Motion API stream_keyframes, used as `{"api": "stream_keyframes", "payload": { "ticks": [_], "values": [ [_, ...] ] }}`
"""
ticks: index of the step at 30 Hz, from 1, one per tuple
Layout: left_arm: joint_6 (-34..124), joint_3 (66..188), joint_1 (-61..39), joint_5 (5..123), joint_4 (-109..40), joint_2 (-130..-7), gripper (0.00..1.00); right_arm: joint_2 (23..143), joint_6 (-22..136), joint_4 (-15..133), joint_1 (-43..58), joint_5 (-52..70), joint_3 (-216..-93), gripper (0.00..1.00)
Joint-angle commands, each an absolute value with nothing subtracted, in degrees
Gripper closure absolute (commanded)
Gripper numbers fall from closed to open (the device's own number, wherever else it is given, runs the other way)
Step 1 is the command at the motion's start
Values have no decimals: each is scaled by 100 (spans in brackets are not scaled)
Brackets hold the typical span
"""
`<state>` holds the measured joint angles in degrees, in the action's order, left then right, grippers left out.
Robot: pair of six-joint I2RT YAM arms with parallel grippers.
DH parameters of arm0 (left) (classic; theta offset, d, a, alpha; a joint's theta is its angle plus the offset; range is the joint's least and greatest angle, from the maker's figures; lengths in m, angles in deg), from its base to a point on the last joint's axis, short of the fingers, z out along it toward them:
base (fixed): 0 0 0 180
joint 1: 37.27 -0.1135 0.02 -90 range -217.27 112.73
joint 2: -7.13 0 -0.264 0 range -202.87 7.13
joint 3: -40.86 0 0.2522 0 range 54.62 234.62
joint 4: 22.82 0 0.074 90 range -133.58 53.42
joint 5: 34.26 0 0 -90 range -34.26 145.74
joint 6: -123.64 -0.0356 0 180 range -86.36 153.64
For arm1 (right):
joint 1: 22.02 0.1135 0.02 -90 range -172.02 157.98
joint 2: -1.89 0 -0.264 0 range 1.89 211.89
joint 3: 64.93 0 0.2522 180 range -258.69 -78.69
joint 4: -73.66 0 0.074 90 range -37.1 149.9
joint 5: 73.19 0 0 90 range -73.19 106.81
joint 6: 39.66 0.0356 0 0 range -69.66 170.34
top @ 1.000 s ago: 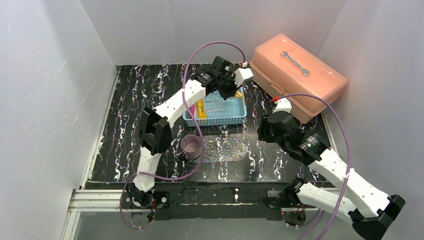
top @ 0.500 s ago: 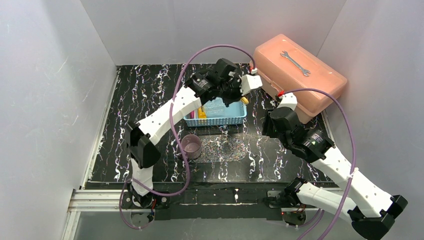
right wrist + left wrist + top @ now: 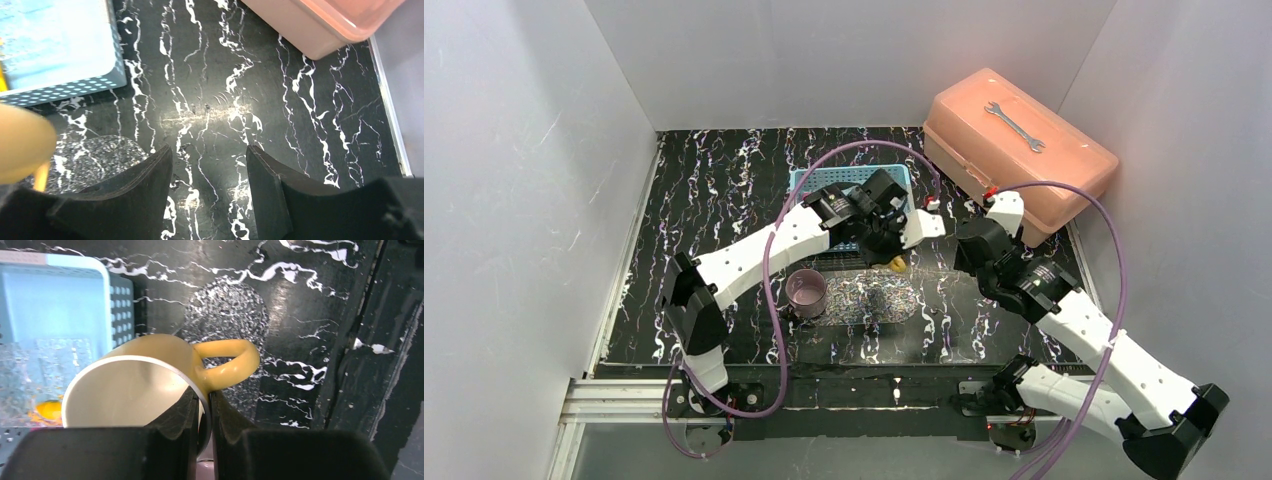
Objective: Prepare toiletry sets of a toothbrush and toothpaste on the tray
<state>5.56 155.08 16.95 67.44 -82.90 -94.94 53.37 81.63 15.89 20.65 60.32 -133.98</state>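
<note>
Okay, status. Left pincer [image 3: 202, 407] is squeezed almost fully closed on the rim of the yellow cup [image 3: 135, 385], one finger inside and one outside, right next to the handle. The cup is tipped with its mouth toward the wrist cam. I see it held just off the near right corner of the blue basket [image 3: 824, 178].

Right pincer [image 3: 208, 152] has its jaws well apart with nothing between them. It sits over bare desk [image 3: 694, 200] to the right of the basket.

The tray [image 3: 879, 300] lies flat on the desk just beside the basket's near edge. The purple cup [image 3: 807, 291] stands near the basket's near left corner, just beside the tray's left end.

Toiletry sets [image 3: 49, 410]: from the left wrist I only get a yellow bit inside the basket next to some clear crinkly plastic. It's too blurred to call which piece it is. From the top cam the left arm covers most of the basket's inside.

The orange toolbox [image 3: 1019, 150] is beyond and to the right of the basket, with a wrench [image 3: 1014, 127] lying on its lid.
</note>
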Motion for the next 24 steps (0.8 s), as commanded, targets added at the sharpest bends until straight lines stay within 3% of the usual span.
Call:
{"api": "stream_keyframes", "payload": {
  "ticks": [1, 5, 10, 24],
  "values": [
    [885, 15059, 1841, 7110, -8022, -8811, 100, 5300, 8517, 1910, 1756, 6287, -13085, 36],
    [1356, 14467, 1941, 7615, -7462, -8695, 100, 5230, 8296, 2351, 917, 5930, -12905, 35],
    [1737, 14148, 2108, 7905, -6711, -8886, 100, 5667, 8026, 2929, -640, 4536, -12814, 34],
    [1890, 14039, 2128, 8074, -6140, -9483, 100, 5646, 8185, 3262, -778, 4246, -12465, 33]
  ]
}}
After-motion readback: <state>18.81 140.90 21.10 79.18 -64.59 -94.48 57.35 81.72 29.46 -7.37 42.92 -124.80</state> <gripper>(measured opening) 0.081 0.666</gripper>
